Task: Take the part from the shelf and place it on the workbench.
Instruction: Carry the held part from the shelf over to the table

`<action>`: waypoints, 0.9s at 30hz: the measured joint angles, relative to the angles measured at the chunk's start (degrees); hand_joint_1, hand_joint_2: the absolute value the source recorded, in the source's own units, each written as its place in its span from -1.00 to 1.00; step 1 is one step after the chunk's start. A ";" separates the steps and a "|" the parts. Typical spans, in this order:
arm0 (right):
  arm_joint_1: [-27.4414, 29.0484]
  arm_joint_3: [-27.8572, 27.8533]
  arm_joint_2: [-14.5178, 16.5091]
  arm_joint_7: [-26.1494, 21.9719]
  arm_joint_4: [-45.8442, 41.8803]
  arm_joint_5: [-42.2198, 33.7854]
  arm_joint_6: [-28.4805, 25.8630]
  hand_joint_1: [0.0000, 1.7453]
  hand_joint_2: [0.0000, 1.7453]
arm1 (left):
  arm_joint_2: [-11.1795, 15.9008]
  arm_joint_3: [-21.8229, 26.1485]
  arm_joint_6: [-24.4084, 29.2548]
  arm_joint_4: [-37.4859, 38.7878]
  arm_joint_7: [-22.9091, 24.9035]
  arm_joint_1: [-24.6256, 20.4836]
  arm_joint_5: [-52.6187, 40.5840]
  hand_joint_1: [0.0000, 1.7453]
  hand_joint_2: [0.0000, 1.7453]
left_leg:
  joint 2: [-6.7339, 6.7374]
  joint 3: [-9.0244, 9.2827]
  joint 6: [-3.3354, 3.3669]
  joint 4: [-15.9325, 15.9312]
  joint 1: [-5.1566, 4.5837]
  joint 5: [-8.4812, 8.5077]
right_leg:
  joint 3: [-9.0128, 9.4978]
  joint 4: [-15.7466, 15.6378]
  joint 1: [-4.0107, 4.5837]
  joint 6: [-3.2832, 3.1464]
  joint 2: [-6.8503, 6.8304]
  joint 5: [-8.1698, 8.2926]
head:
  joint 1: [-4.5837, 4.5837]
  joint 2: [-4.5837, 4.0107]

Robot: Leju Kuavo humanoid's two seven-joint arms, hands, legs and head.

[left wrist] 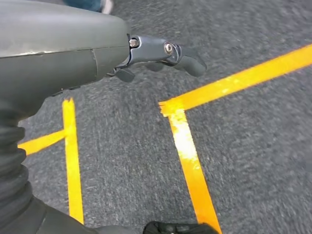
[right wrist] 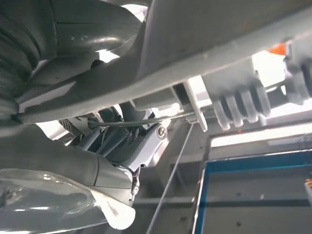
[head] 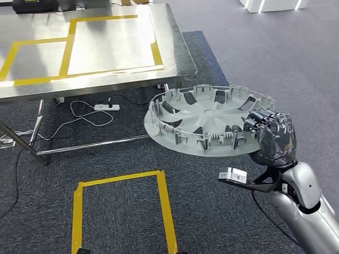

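At the right of the head view, the right hand [head: 271, 136], wrapped in a crinkled dark cover, grips the near right rim of the wheel cover [head: 206, 119]. It is a round grey plastic disc with spokes, cut-out windows and a ring of clips around its edge, held roughly level in the air above the dark grey carpet [head: 248, 63]. The disc hangs just off the near right corner of the metal workbench [head: 109, 45], not on it; its far left edge lies close to that corner. Yellow tape [head: 65, 53] marks boxes on the shiny benchtop. Under the bench, a white power strip [head: 106, 107] and loose cables lie on the carpet. Nearer, a yellow tape rectangle [head: 163, 203] is stuck to the floor.

Seen from the left wrist, the left hand [left wrist: 162, 53] hangs over the carpet with nothing in it, its dark fingers [left wrist: 189, 63] stretched out loosely. Yellow floor lines [left wrist: 189, 156] cross the carpet beneath it.

Close behind the right hand [right wrist: 125, 141], the right wrist view shows the pale rim of the wheel cover [right wrist: 228, 44] pressed against the hand, with ribbed clips [right wrist: 239, 105] and a thin wire ring [right wrist: 173, 117] along it. The fingers are mostly hidden by the disc.
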 joint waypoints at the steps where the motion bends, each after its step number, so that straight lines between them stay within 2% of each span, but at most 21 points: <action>1: -0.03 0.17 0.01 0.03 0.16 0.00 -0.02 1.00 1.00 | 0.01 0.02 0.01 0.00 -0.01 0.01 0.06 -1.00 1.00 | -0.87 0.11 -0.08 0.04 0.02 -0.05 | 1.29 -3.80 -0.06 -0.13 0.55 2.65 | 0.00 0.00; 2: -0.10 0.29 0.01 0.04 0.29 -0.01 -0.03 1.00 1.00 | 0.02 0.03 0.01 0.00 -0.01 0.02 0.14 -1.00 1.00 | -1.66 0.17 -0.25 0.10 0.00 -0.13 | 2.91 -7.79 -0.16 -0.27 1.61 4.67 | -0.01 0.00; 3: -0.19 0.39 0.01 0.05 0.38 -0.02 -0.08 1.00 1.00 | 0.03 0.04 0.02 0.00 -0.02 -0.01 0.23 -1.00 1.00 | -2.35 0.11 -0.47 0.28 -0.04 -0.21 | 4.42 -11.23 -0.29 -0.39 2.63 5.95 | -0.04 0.00; 4: -0.27 0.48 0.01 0.05 0.46 -0.02 -0.14 1.00 1.00 | 0.05 0.04 0.03 0.00 -0.02 -0.03 0.29 -1.00 1.00 | -2.97 -0.05 -0.75 0.35 -0.01 -0.22 | 5.43 -13.26 -0.35 -0.46 3.38 6.42 | -0.04 0.00; 5: -0.36 0.56 0.01 0.06 0.53 -0.02 -0.23 1.00 1.00 | 0.08 0.05 0.04 0.00 -0.03 0.01 0.33 -1.00 1.00 | -3.54 -0.23 -1.06 0.37 0.03 -0.18 | 5.93 -13.95 -0.32 -0.57 3.64 6.18 | -0.07 0.00; 7: -0.45 0.72 0.09 0.08 0.68 -0.01 -0.38 1.00 1.00 | 0.24 0.11 0.06 0.00 -0.03 0.23 0.34 -1.00 1.00 | -4.34 -0.46 -1.68 0.35 0.20 -0.16 | 6.34 -14.24 -0.34 -0.92 2.67 6.17 | -0.05 0.00; 8: -0.49 0.76 0.15 0.12 0.76 -0.01 -0.42 1.00 1.00 | 0.28 0.15 0.06 0.00 -0.05 0.34 0.34 -1.00 1.00 | -3.57 -0.65 -2.01 0.85 0.09 -0.54 | 6.56 -14.36 -0.43 -1.24 2.08 6.15 | -0.22 0.00; 9: -0.53 0.79 0.23 0.17 0.85 -0.01 -0.42 1.00 1.00 | 0.33 0.21 0.05 0.00 -0.10 0.38 0.35 -1.00 1.00 | -2.15 -1.25 -2.36 2.28 -0.02 -1.45 | 6.79 -14.50 -0.55 -1.56 1.40 6.13 | -0.39 0.00; 11: -0.61 0.84 0.35 0.28 1.03 -0.01 -0.43 1.00 1.00 | 0.36 0.32 0.02 0.00 -0.44 0.29 0.42 -1.00 1.00 | 1.45 -4.24 -2.97 8.74 -0.07 -4.76 | 7.22 -14.60 -0.52 -2.05 -0.02 5.89 | -0.74 0.00; 12: -0.65 0.91 0.43 0.30 1.15 -0.01 -0.44 1.00 1.00 | 0.39 0.39 -0.01 0.00 -0.67 0.23 0.50 -1.00 1.00 | 2.38 -6.22 -3.18 12.77 0.09 -6.41 | 7.39 -14.59 -0.46 -2.16 -0.78 5.72 | -0.75 0.00; 13: -0.66 1.03 0.55 0.30 1.32 -0.01 -0.45 1.00 1.00 | 0.42 0.45 -0.03 0.00 -0.91 0.20 0.62 -1.00 1.00 | 2.82 -7.75 -3.30 15.81 0.24 -7.29 | 7.60 -14.59 -0.42 -2.20 -1.54 5.53 | -0.75 0.00; 14: -0.68 1.20 0.67 0.30 1.52 -0.02 -0.46 1.00 1.00 | 0.43 0.51 -0.04 0.00 -1.09 0.21 0.72 -1.00 1.00 | 3.02 -8.41 -3.36 17.01 0.34 -7.11 | 7.85 -14.59 -0.40 -2.19 -2.29 5.30 | -0.75 0.00; 15: -0.69 1.40 0.79 0.30 1.73 -0.01 -0.47 1.00 1.00 | 0.45 0.55 -0.05 0.00 -1.19 0.23 0.80 -1.00 1.00 | 3.14 -7.77 -3.35 15.55 0.40 -5.69 | 8.19 -14.58 -0.40 -2.10 -2.84 5.05 | -0.77 0.00; 17: -0.85 1.80 0.93 0.30 2.05 -0.02 -0.52 1.00 1.00 | 0.54 0.61 -0.08 0.00 -1.33 0.29 0.81 -1.00 1.00 | 3.54 -4.21 -3.07 8.13 0.40 -1.65 | 8.92 -14.58 -0.40 -1.77 -3.75 4.50 | -0.76 0.00; 18: -1.05 1.95 0.97 0.30 2.17 -0.02 -0.60 1.00 1.00 | 0.59 0.62 -0.19 0.00 -1.45 0.31 0.76 -1.00 1.00 | 3.78 -2.45 -2.84 4.43 0.30 -0.36 | 9.11 -14.53 -0.28 -1.50 -4.03 4.23 | -0.77 0.00; 19: -1.28 2.06 1.05 0.30 2.27 -0.03 -0.69 1.00 1.00 | 0.61 0.62 -0.36 0.00 -1.65 0.35 0.72 -1.00 1.00 | 3.97 -1.37 -2.65 2.11 0.20 0.19 | 9.18 -14.54 -0.16 -1.23 -4.34 4.07 | -0.74 0.00; 22: -1.90 2.29 1.42 0.32 2.63 -0.06 -0.89 1.00 1.00 | 0.69 0.63 -1.26 0.00 -2.70 0.59 0.66 -1.00 1.00 | 3.97 -0.83 -1.92 0.73 0.07 -0.13 | 9.35 -14.92 0.01 -0.29 -4.62 3.85 | -0.73 0.00; 24: -2.14 2.37 1.56 0.33 2.81 -0.08 -0.97 1.00 1.00 | 0.79 0.64 -1.88 0.00 -3.39 0.59 0.70 -1.00 1.00 | 3.77 -0.51 -1.24 0.34 0.32 -0.15 | 8.68 -13.54 -0.14 0.20 -3.13 2.65 | -0.61 0.00; 25: -2.21 2.38 1.58 0.33 2.90 -0.10 -1.05 1.00 1.00 | 0.83 0.64 -2.09 0.00 -3.61 0.51 0.73 -1.00 1.00 | 3.66 -0.35 -0.92 0.19 0.43 -0.16 | 7.32 -10.98 -0.20 0.35 -2.04 1.27 | -0.48 0.00; 27: -2.27 2.39 1.63 0.34 3.13 -0.13 -1.25 1.00 1.00 | 0.86 0.64 -2.29 0.00 -3.81 0.36 0.71 -1.00 1.00 | 3.40 -0.30 -0.49 0.18 0.34 -0.32 | 2.98 -3.07 -0.16 0.42 -0.55 -1.89 | -0.27 0.00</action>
